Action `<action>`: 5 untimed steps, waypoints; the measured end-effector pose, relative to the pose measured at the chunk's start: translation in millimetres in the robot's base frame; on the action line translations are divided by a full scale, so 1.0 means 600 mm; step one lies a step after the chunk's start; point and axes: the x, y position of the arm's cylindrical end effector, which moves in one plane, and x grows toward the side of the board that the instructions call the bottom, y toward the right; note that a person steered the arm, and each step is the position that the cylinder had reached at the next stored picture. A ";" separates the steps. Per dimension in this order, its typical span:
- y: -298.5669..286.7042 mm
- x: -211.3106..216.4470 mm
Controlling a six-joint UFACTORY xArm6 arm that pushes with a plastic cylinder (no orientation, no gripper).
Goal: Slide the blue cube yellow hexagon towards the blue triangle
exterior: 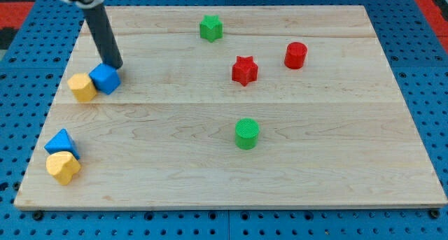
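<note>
The blue cube (105,79) sits at the view's left, touching the yellow hexagon (82,87) on its left. The blue triangle (62,143) lies lower down near the left edge, with a yellow heart-shaped block (63,167) touching it just below. My tip (115,66) is at the end of the dark rod that comes down from the view's top left. The tip rests against the upper right side of the blue cube.
A green star (210,27) is near the top middle. A red star (244,70) and a red cylinder (295,55) are right of centre. A green cylinder (246,133) is in the middle lower part. The wooden board (336,163) lies on a blue pegboard.
</note>
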 end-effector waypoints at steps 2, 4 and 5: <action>0.037 0.120; 0.086 0.079; 0.043 0.051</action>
